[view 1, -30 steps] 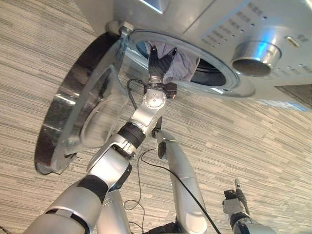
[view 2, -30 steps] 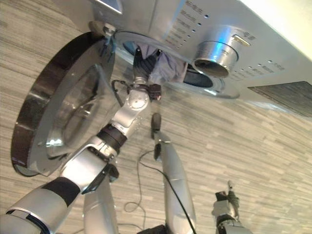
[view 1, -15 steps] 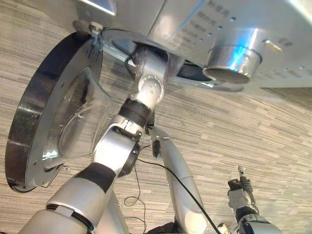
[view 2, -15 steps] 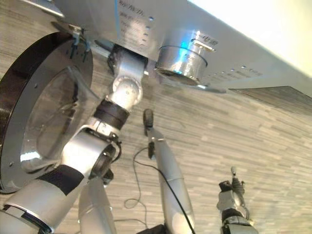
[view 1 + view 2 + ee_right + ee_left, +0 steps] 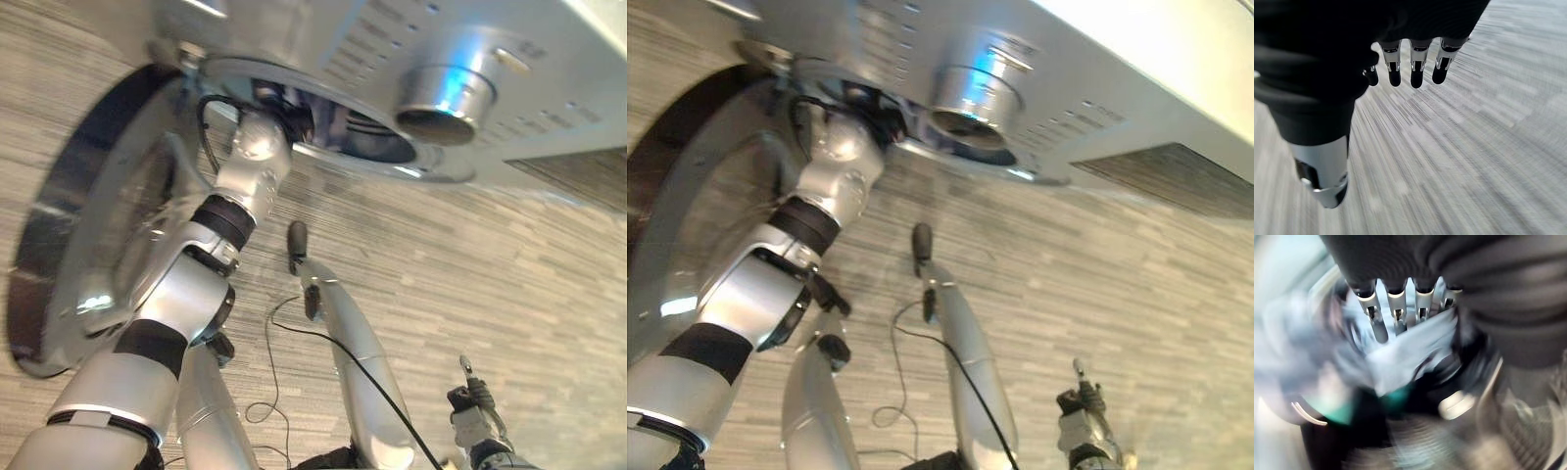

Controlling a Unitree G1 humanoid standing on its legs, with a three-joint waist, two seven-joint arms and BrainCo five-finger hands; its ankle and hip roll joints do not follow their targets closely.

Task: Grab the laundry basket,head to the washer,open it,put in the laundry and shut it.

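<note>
Striped grey carpet runs under everything we see, and above it hangs the front of the silver washer with its round control knob. Its door stands swung wide on our left, the glass bowl facing us. Our left arm reaches up into the drum opening, so from the head views the left hand is hidden past the rim; its wrist view shows its fingers reaching at a slant, well over toward sideways, onto pale blue-white laundry inside the dark drum, touching the cloth, though the blur keeps us from saying whether they pinch it or only push. Our right hand hangs low over the carpet, well away from the washer, fingers relaxed and holding nothing. We judge we are at the loading step: the door is open and cloth is already in the drum. Next we would have to let the cloth go, draw the left arm out clear of the rim without dragging fabric back over the seal, then swing the door shut.
</note>
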